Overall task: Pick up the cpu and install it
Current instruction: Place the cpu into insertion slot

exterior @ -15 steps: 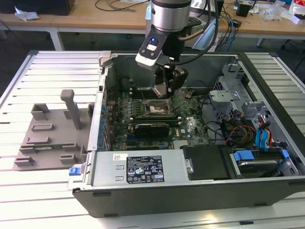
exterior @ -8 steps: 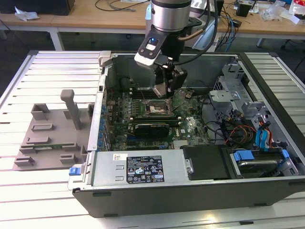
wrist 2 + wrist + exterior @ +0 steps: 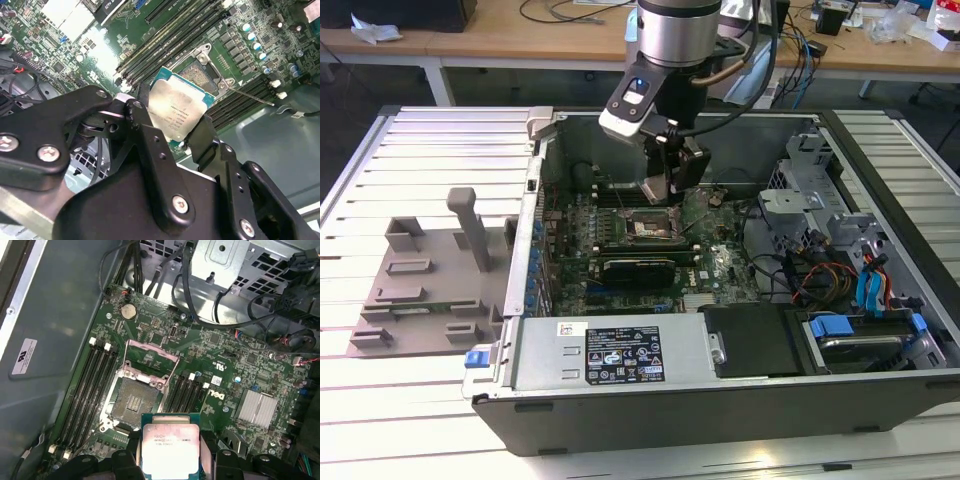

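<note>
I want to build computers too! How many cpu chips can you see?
1. The cpu is pinched between the fingers, held over the motherboard close to the empty socket. Others could be hidden behind the case parts.

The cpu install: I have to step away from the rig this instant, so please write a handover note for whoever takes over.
Gripper: shut on the cpu, gripping two opposite edges, with the metal top plate facing both wrist views.
Cpu: held in the air inside the open computer case, over the motherboard and close to the socket.
Socket: empty, with its metal frame swung up.
Done: the cpu is picked up and is at the case.
Left: the cpu is not yet seated in the socket, and the frame is not yet closed.
</note>
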Tool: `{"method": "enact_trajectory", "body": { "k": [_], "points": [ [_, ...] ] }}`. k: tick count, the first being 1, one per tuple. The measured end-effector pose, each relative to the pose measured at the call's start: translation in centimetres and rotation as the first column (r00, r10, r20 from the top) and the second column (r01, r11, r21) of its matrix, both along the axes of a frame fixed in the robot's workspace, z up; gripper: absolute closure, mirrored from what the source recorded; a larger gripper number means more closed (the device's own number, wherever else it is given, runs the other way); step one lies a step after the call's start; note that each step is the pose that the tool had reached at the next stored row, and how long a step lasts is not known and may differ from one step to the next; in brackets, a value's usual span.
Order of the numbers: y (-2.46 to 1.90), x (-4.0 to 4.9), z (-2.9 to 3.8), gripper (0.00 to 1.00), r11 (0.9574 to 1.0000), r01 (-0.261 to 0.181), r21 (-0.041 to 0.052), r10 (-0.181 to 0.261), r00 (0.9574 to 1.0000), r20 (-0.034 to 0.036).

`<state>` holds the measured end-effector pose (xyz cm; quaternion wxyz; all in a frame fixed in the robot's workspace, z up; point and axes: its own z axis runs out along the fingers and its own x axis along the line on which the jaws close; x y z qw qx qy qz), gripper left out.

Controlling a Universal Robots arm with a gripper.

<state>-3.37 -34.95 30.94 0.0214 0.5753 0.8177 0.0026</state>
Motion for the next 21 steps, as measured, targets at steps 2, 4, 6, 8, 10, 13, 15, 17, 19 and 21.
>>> {"method": "enact_trajectory", "body": {
  "k": [2,4,6,8,10,13,15,17,19,21],
  "points": [
    [0.00,0.00,0.00,0.45,0.9999,0.012,0.0000,-0.012,0.9999,0.0000],
    [0.00,0.00,-0.01,0.45,0.9995,0.031,0.0000,-0.031,0.9995,0.0000],
    [0.00,0.00,-0.01,0.45,0.9989,0.048,0.0000,-0.048,0.9989,0.0000],
    [0.00,0.00,-0.01,0.45,0.9982,0.060,0.0000,-0.060,0.9982,0.0000],
    [0.00,0.00,-0.01,0.45,0.9973,0.073,0.0000,-0.073,0.9973,0.0000],
    [0.00,0.00,-0.02,0.45,0.9951,0.099,0.0000,-0.099,0.9951,0.0000],
    [0.00,0.00,-0.02,0.45,0.9931,0.117,0.0000,-0.117,0.9931,0.0000],
    [0.00,0.00,-0.02,0.45,0.9919,0.127,0.0000,-0.127,0.9919,-0.0001],
    [0.00,0.00,-0.02,0.45,0.9905,0.138,0.0000,-0.138,0.9905,0.0000],
    [0.00,0.00,-0.03,0.45,0.9884,0.152,0.0000,-0.152,0.9884,0.0000]
  ]
}}
